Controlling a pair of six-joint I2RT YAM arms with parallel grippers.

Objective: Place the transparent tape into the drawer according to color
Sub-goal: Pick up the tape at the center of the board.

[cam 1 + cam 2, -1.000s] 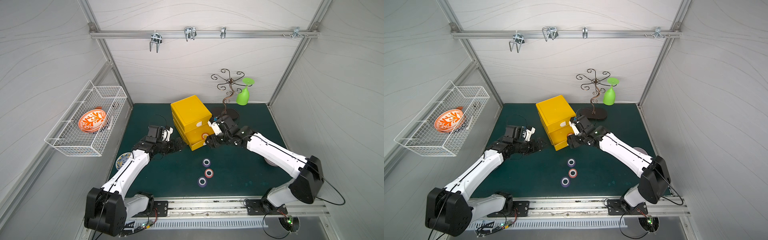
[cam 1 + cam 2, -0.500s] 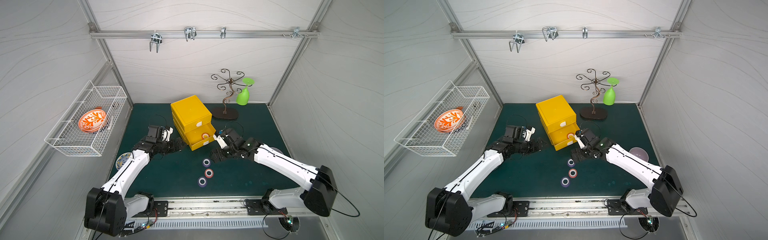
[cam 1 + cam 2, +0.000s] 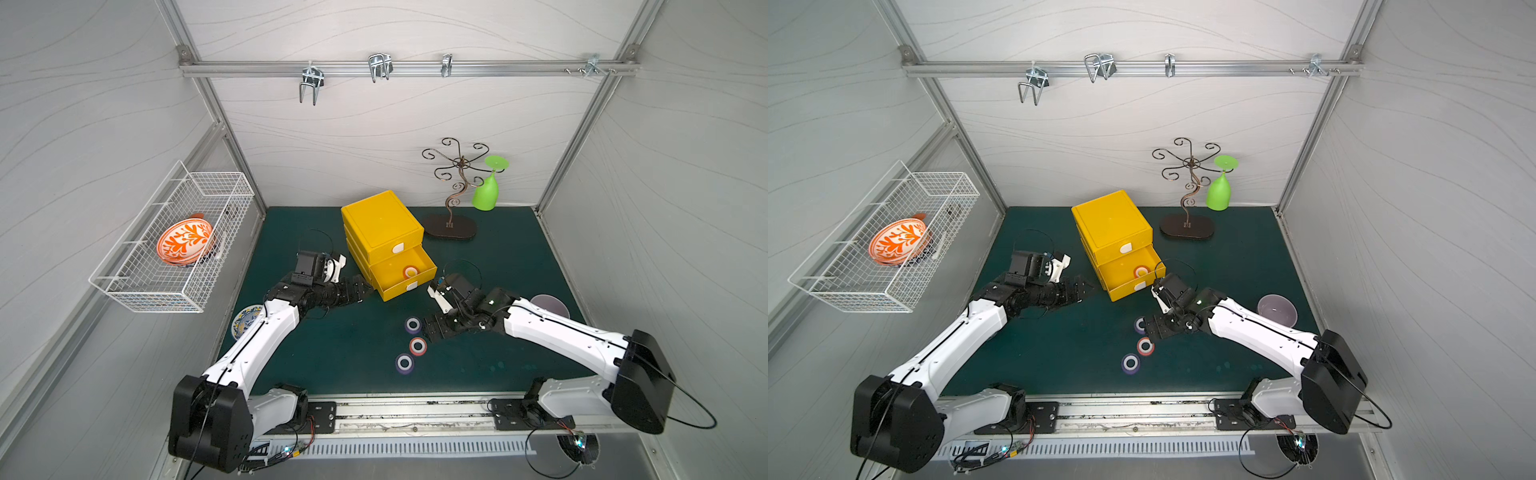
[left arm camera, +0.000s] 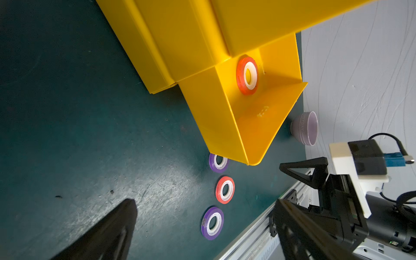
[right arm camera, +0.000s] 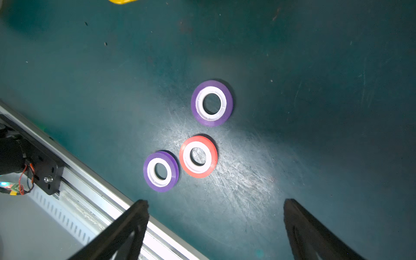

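Observation:
The yellow drawer box stands at the back of the mat, and the drawer under its top one is pulled out. A red-orange tape roll lies inside it, also clear in the left wrist view. Three rolls lie on the mat: purple, red and purple. My right gripper hangs open and empty just right of the upper purple roll. My left gripper is open and empty beside the box's left side.
A wire basket holding an orange bowl hangs on the left wall. A patterned plate lies under my left arm, and a lilac bowl sits behind my right arm. A metal stand and a green glass stand at the back.
My right arm has drawn back from the open drawer toward the rolls on the mat, and its jaws have opened. The red-orange roll stays in the drawer. The left arm has not moved.

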